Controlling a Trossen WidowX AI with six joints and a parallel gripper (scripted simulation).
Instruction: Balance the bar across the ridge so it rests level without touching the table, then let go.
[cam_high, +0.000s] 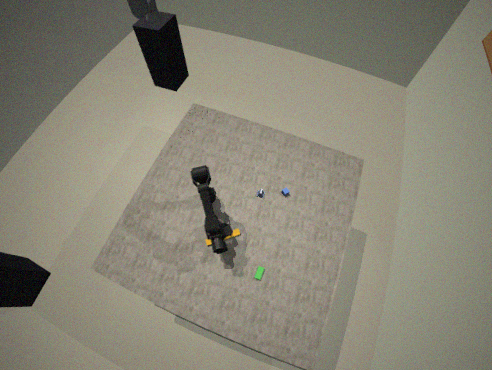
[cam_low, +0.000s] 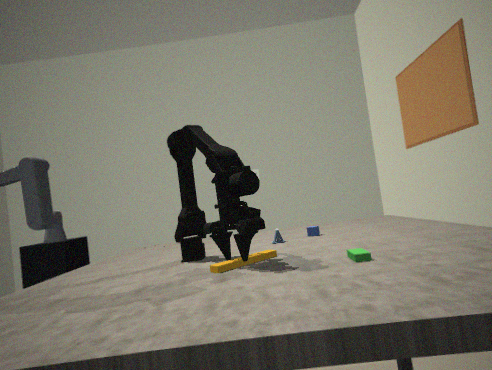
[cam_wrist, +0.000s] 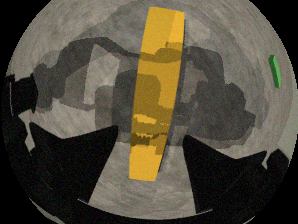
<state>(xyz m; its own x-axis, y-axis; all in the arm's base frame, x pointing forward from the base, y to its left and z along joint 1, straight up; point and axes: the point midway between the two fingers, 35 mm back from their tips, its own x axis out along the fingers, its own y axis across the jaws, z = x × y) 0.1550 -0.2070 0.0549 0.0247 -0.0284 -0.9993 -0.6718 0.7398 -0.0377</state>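
The yellow bar (cam_high: 236, 233) (cam_low: 266, 256) (cam_wrist: 159, 90) lies flat on the table. My gripper (cam_low: 237, 259) (cam_wrist: 151, 135) is open and points down close over the bar's middle part. In the wrist view the bar runs lengthwise between the two fingers, with a gap on each side, touching neither. In the top view the arm hides the bar's middle and the fingertips. The ridge, seen as a small blue peaked piece (cam_high: 261, 193) (cam_low: 278, 237) with a pale top, stands apart from the bar, farther back in the exterior view, with nothing on it.
A blue block (cam_high: 285, 192) (cam_low: 313, 231) stands near the ridge. A flat green block (cam_high: 259, 273) (cam_low: 359, 255) (cam_wrist: 275, 72) lies to one side of the bar. The table's front edge (cam_low: 250, 339) is well in front of the bar in the exterior view.
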